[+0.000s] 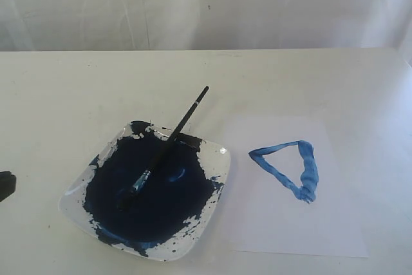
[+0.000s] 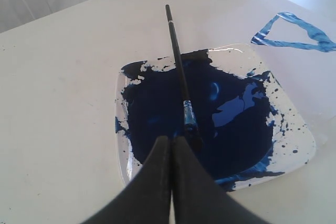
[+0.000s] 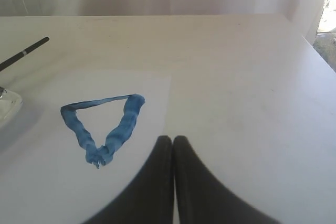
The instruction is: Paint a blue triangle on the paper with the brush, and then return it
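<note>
The brush (image 1: 168, 143) lies across the paint plate (image 1: 215, 162), bristles in the dark blue paint, handle sticking out past the far rim. It also shows in the left wrist view as the brush (image 2: 178, 66) on the plate (image 2: 294, 145). The blue triangle (image 1: 288, 167) is painted on the white paper (image 1: 283, 223), right of the plate; the right wrist view shows the triangle (image 3: 102, 121) on the paper (image 3: 42, 182). My left gripper (image 2: 171, 140) is shut and empty, held up away from the brush and plate. My right gripper (image 3: 172, 140) is shut and empty too, held up away from the paper.
A dark piece of the left arm (image 1: 6, 185) shows at the left edge of the exterior view. The cream table (image 1: 77, 94) runs back to a white curtain (image 1: 206, 4). The table's right edge (image 3: 315, 45) appears in the right wrist view.
</note>
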Controlling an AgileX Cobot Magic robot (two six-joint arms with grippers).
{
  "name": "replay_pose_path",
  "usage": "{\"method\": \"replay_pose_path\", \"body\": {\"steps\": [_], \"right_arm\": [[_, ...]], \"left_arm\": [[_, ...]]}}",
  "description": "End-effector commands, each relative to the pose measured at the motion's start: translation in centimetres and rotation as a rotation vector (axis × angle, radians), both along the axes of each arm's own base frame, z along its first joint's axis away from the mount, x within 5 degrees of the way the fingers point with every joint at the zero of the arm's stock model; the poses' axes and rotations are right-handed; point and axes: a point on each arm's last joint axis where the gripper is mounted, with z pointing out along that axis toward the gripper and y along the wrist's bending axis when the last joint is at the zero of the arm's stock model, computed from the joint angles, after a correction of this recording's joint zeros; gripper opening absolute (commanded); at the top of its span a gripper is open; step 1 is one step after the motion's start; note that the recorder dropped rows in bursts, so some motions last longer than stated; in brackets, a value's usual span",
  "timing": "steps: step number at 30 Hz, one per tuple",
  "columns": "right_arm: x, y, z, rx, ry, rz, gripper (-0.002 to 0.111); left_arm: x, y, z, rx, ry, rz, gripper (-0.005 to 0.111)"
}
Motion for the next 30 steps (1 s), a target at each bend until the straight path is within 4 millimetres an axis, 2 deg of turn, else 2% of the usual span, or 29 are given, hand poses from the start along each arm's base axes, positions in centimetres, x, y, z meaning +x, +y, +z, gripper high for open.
{"method": "replay_pose_path", "body": {"steps": [1, 10, 16, 21, 25, 30], "right_arm": [[0.0, 0.0, 0.2, 0.004, -0.018, 0.002, 0.0], [0.0, 0.0, 0.2, 0.004, -0.018, 0.002, 0.0], [0.0, 0.0, 0.1, 0.004, -0.016, 0.002, 0.0], [0.0, 0.0, 0.1, 0.004, -0.016, 0.002, 0.0], [0.0, 0.0, 0.1, 0.004, -0.016, 0.002, 0.0], [0.0, 0.0, 0.1, 0.004, -0.016, 0.002, 0.0]], "left_arm": [[-0.1, 0.0, -0.1, -0.005, 0.001, -0.005, 0.0], [-0.1, 0.1, -0.1, -0.007, -0.003, 0.0, 0.0], [-0.7, 2.6, 1.1, -0.059, -0.128, 0.248, 0.0], [-2.6, 4.5, 2.3, -0.096, -0.312, 0.476, 0.0], [-4.1, 4.8, 2.8, -0.114, -0.421, 0.533, 0.0], [-4.2, 4.9, 3.0, -0.119, -0.438, 0.536, 0.0]]}}
